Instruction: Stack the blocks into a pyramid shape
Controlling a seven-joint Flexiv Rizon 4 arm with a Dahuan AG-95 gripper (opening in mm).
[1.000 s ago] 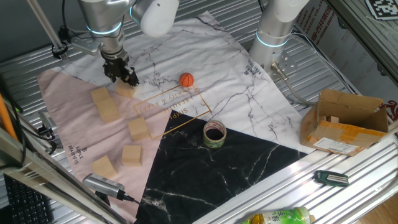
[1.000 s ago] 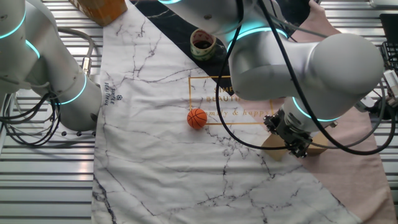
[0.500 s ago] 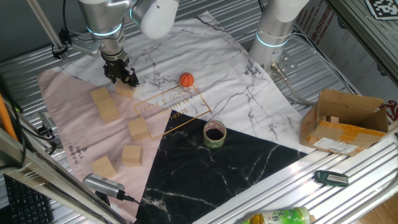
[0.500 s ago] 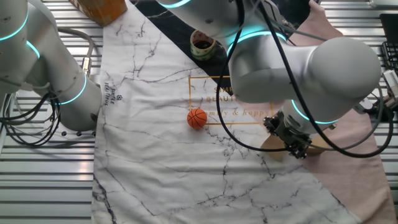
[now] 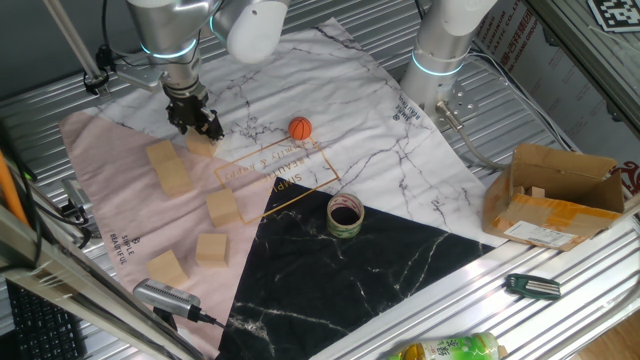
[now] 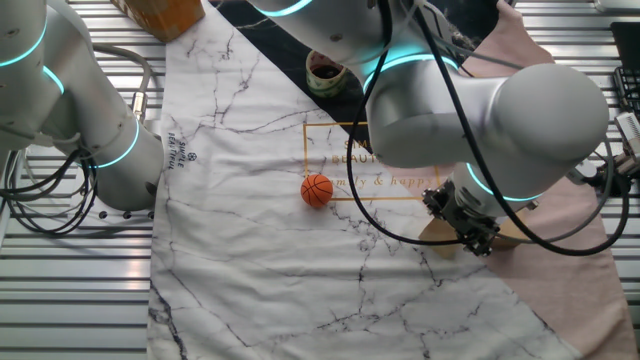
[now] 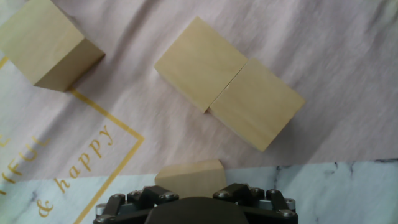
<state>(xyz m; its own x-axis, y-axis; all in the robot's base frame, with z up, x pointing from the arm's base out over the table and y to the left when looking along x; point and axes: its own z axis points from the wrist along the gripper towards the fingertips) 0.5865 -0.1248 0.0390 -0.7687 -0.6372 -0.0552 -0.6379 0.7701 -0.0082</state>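
**A:** What is shown at the tool (image 5: 200, 127)?

**B:** The tool is seen low over the cloth, near the seam between the pink patch and the white marbled patch. A block (image 7: 190, 178) is seen directly beneath it in the hand view, partly hidden by the tool's body. In the other fixed view the tool (image 6: 470, 232) is set right over that block (image 6: 507, 238). Whether the block is pinched cannot be told, since the fingertips are hidden in every view. The fingers are seen apart, but how wide they are spread cannot be judged.

**A:** Where are the other blocks?

**B:** A pair of blocks (image 5: 167, 165) is laid side by side, touching, on the pink cloth just beyond the tool. A fourth block (image 5: 222, 207) is found nearer the gold lettering, and two more (image 5: 211, 248) (image 5: 167, 268) are placed further along the pink cloth. No block is stacked yet.

**A:** How should this step be done well?

**B:** It is judged that the block under the tool should be gripped squarely on opposite faces, lifted straight, and set flush against the touching pair so that a row of three is formed as the base.

**A:** Anything else on the bench?

**B:** An orange ball (image 5: 300, 128) and a tape roll (image 5: 345, 215) are seen, well apart from the blocks.
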